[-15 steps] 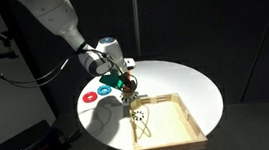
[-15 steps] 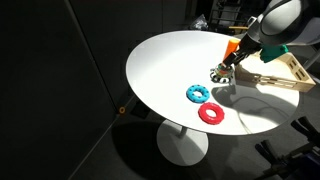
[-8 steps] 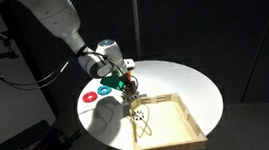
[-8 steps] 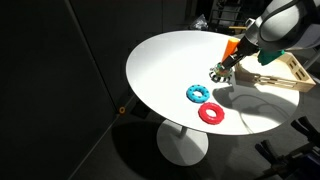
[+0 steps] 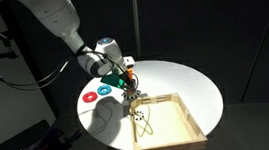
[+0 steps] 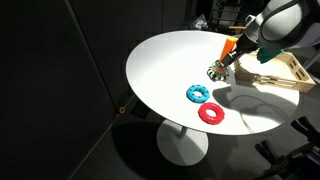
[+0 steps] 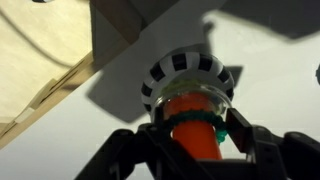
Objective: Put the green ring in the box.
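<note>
Watching from here, I think the drop could miss. The pincer (image 5: 131,85) hangs over the round white surface (image 5: 191,87), just short of the near corner of the box (image 5: 193,116). It is not over the inside of the box yet.

It (image 5: 126,79) looks closed on the green ring, which is still round the orange piece, not lifted yet. If the pincer lets go too soon on the way, the ring could land outside the box. It could also hit the low wooden wall and roll away.

A small black-and-white striped ring (image 5: 136,111) sits just under the pincer, by that same corner. The pincer could bump it going across. Only a little green shows in the wrist view, so the hold may be thin and the ring might slip early. I cannot tell what the orange piece there is.

Counting from left to right:
- one red ring (image 5: 90,95)
- one blue ring (image 5: 104,89), close beside the red one
- one green ring
- one striped ring under the pincer
- one box

They all share one surface, under one pincer.
</note>
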Action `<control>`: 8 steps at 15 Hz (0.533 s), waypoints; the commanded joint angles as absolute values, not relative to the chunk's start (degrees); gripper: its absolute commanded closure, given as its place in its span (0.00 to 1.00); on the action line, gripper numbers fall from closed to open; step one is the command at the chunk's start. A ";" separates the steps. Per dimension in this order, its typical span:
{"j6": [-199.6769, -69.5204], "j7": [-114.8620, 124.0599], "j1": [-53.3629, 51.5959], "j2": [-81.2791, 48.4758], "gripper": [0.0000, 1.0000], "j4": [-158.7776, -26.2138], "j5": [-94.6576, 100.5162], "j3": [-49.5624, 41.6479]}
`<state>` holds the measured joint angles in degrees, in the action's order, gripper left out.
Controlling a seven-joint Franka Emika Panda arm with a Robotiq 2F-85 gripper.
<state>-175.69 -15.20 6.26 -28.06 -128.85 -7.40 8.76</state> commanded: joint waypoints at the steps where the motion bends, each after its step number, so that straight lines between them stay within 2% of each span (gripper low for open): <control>1: -175.44 -12.91 7.91 -25.19 0.62 -129.96 -5.82 10.01; 8: -173.50 -11.18 7.83 -18.60 0.62 -131.34 -6.85 10.21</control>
<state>-175.48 -13.15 6.44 -23.36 -129.28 -7.30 8.93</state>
